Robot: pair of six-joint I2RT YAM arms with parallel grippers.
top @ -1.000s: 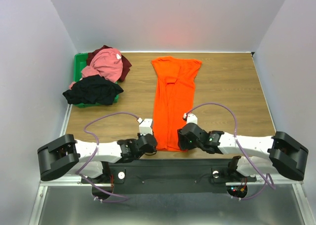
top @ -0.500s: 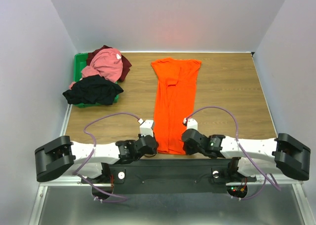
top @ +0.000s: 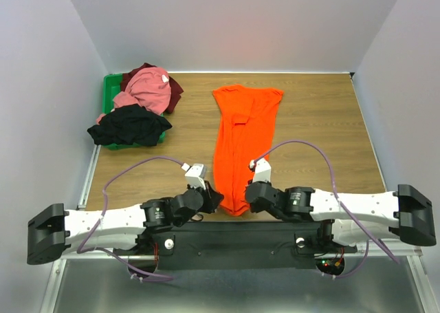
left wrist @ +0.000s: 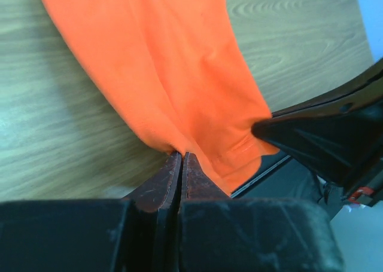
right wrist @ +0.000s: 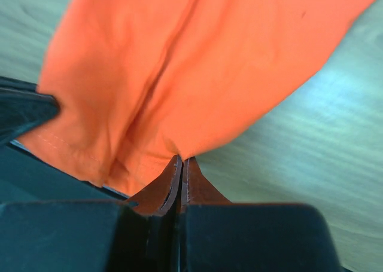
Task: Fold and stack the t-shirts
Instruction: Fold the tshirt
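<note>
While the left end effector (left wrist: pixel 181 159) pinches the near left corner of the orange t-shirt (top: pixel 242 134), fingers pressed together on the cloth, the right end effector (right wrist: pixel 181 162) pinches the near right corner the same way. Shirt runs lengthwise down mid counter (top: pixel 323 141), near end bunched narrow between both tips, far end wider. Pink t-shirt (top: pixel 148 89), maroon t-shirt (top: pixel 173 91) and black t-shirt (top: pixel 130 126) sit heaped on the green bin (top: pixel 108 96) far left, well apart.
</note>
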